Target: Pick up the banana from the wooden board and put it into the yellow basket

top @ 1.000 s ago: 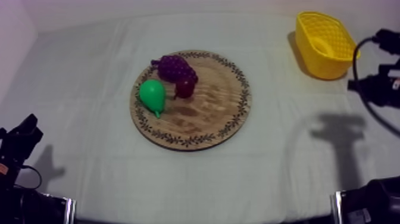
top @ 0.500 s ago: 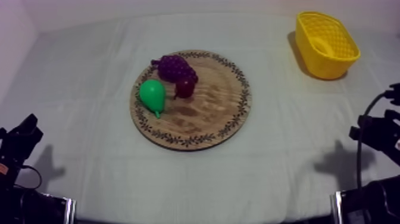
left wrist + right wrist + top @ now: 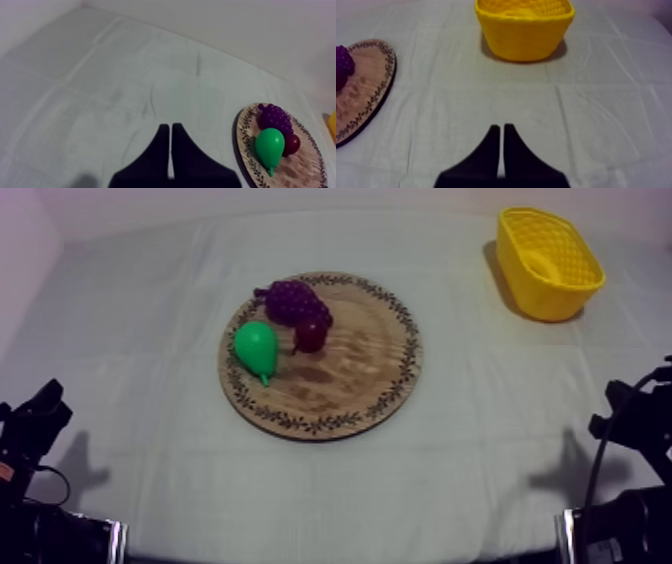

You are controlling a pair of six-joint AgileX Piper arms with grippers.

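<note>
While left pincer (image 3: 170, 127), pressed together, faces bare cloth, right pincer (image 3: 501, 126), likewise, faces the yellow basket (image 3: 523, 37).

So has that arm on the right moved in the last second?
Yes. Seen from above, the right arm has pulled back from beside the yellow basket toward the near edge of the table.

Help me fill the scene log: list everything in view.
Round wooden board with patterned rim: 1, brown, table centre
Bunch of toy grapes: 1, purple, board's far left
Toy pear: 1, green, board's left edge
Small red fruit: 1, dark red, beside grapes
Yellow basket: 1, yellow, far right
Pale yellow shape: 1, inside basket, unclear
Grey-white cloth: 1, covers table
Left gripper: 1, black, shut, over bare cloth
Right gripper: 1, black, shut, facing basket
</note>
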